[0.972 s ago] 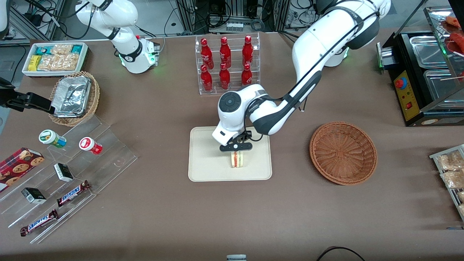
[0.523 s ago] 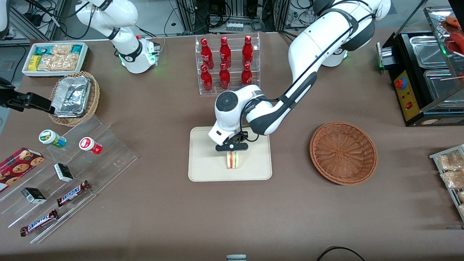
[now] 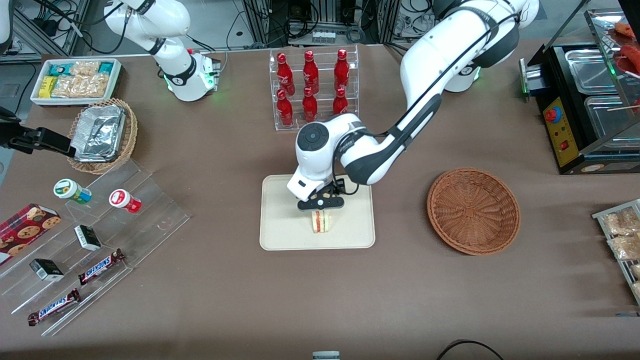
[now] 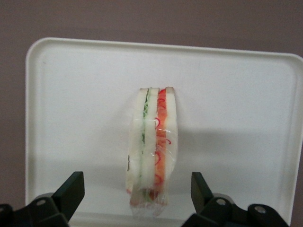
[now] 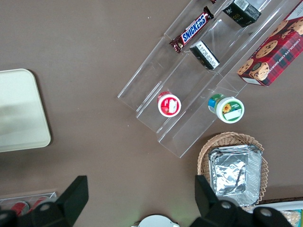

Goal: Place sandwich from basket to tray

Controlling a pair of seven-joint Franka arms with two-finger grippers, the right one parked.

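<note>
Front view: sandwich (image 3: 320,221) stands on edge on tray (image 3: 280,220), gripper (image 3: 320,204) just above it; basket (image 3: 473,210) well apart toward working arm's end of table (image 3: 210,300). Left wrist view: gripper (image 4: 137,196) fingers (image 4: 70,191) spread wide, clear of sandwich (image 4: 154,146) on tray (image 4: 71,104).

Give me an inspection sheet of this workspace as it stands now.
Surface: brown table.
Job's things: sandwich stands on edge on the tray; basket holds nothing, toward the working arm's end.
Clutter: cola bottles in rack; candy bars on acrylic steps; foil container in tan basket; snack box.
Grippers: gripper above the sandwich, fingers open and apart from it.
Cables: black cable at table edge.
Surroundings: food warmer.
</note>
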